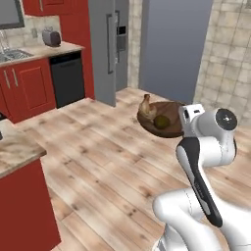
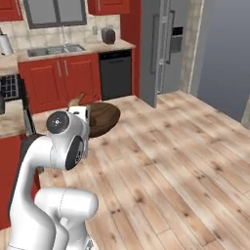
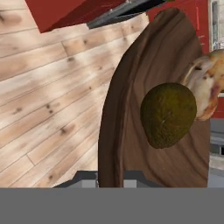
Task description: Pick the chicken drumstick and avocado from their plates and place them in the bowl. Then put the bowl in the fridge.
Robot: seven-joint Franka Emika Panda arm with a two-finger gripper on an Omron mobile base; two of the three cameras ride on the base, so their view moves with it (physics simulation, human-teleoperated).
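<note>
End effector [image 3: 110, 178] clamped on bowl [image 3: 131, 87] rim; avocado [image 3: 168, 114], chicken drumstick [image 3: 205, 87] inside; open floor [image 1: 98, 157] around.

Open wood floor [image 1: 98, 162] lies clear between the carried bowl [image 1: 164, 120] and the fridge [image 1: 105, 49]. One fridge door stands open. Red cabinets [image 1: 27, 90] and a counter corner [image 1: 17, 152] bound the left side.
</note>
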